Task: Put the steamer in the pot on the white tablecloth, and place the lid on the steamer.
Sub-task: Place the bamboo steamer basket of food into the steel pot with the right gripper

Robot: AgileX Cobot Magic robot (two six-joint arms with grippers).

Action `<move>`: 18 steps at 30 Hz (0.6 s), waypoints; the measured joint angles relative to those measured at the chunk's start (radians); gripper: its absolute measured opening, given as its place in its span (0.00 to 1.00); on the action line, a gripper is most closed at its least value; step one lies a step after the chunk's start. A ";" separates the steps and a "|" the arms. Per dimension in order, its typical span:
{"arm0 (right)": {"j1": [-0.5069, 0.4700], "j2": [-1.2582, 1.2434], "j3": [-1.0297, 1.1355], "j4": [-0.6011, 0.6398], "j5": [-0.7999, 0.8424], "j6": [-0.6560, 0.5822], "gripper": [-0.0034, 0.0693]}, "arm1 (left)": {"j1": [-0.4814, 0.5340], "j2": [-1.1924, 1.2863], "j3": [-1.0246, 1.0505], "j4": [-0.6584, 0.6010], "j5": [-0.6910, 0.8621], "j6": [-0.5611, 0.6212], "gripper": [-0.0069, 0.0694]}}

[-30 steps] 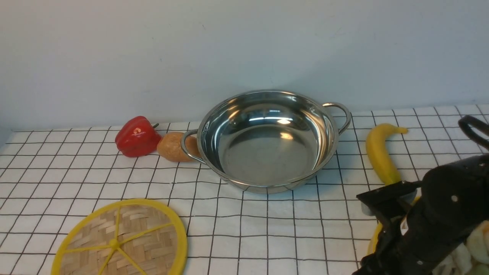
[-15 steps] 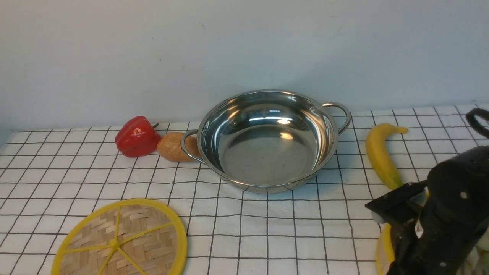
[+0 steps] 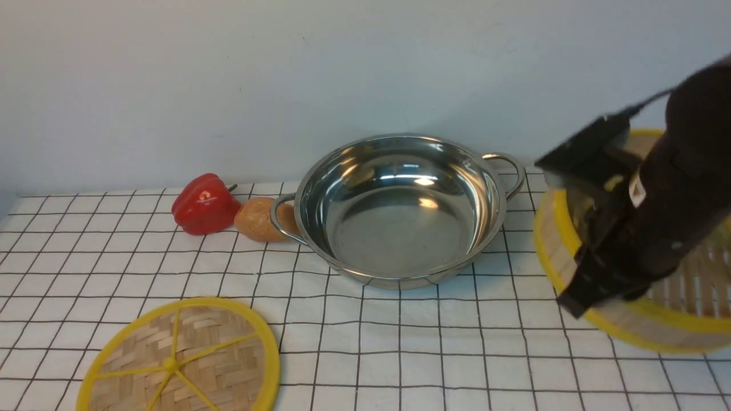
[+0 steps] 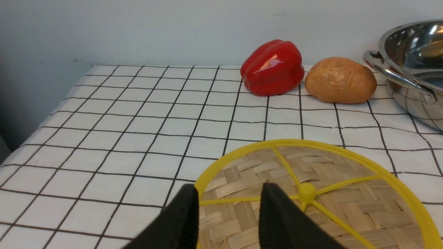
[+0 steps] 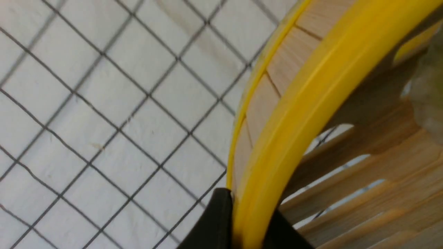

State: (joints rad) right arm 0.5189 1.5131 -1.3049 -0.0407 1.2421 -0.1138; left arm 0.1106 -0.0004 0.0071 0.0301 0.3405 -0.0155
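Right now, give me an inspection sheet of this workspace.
Surface: white tablecloth, black grid, lying flat.
Job's things: pot empty, upright on the cloth; steamer held tilted off the cloth, right of the pot; lid flat at front left.
Clutter: red pepper and brown potato-like lump beside the pot's left handle.
Grippers: right gripper shut on the steamer's rim; left gripper open, over the lid's edge.
Cables: one thin dark cable on the right arm.
Surroundings: plain pale wall behind; nothing else seen.
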 joint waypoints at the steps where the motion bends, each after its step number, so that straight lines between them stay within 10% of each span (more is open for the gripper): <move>1: 0.000 0.001 -0.017 0.003 0.002 -0.012 0.13 | 0.000 0.000 0.000 0.000 0.000 0.000 0.41; 5: 0.000 0.071 -0.221 0.101 0.007 -0.244 0.13 | 0.000 0.000 0.000 0.000 0.000 0.000 0.41; 18: 0.077 0.422 -0.546 0.120 0.021 -0.454 0.13 | 0.000 0.000 0.000 0.000 0.000 0.000 0.41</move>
State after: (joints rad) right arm 0.5959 1.9353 -1.8510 0.0792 1.2626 -0.5679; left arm 0.1106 -0.0004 0.0071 0.0301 0.3405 -0.0155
